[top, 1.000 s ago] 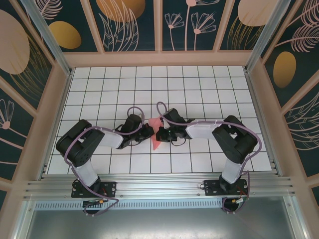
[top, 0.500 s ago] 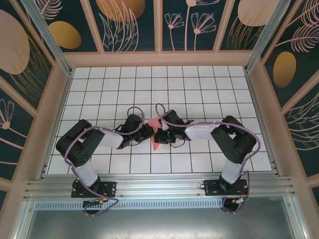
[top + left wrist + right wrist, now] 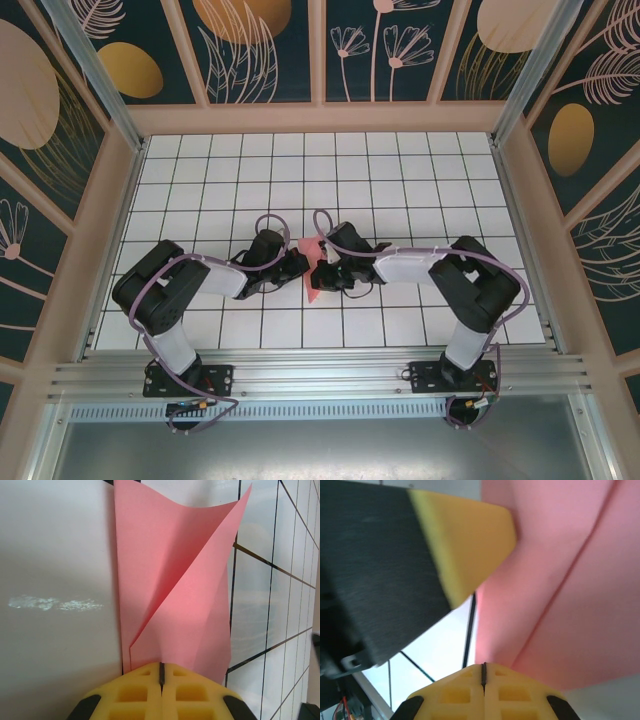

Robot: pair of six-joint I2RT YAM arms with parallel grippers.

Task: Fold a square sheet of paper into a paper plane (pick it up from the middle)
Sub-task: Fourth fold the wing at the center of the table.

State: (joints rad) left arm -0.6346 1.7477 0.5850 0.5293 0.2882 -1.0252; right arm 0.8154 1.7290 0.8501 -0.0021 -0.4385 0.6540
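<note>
The square sheet of paper is salmon pink, partly folded, and lies on the tiled table between the two grippers. In the left wrist view the paper has a diagonal flap standing up off the lower layer. My left gripper is shut, with its yellow tips on the paper's near edge. From above, the left gripper sits at the paper's left side. My right gripper meets it from the right. It is also shut, with the paper close ahead and the left gripper's fingertip nearby.
The white grid table has open room behind and beside the arms. Wooden walls enclose it on three sides, and a metal rail runs along the near edge. Purple cables loop over both arms.
The right gripper has edged a little toward the table's near edge. The left arm has stayed still, and both grippers remain shut.
</note>
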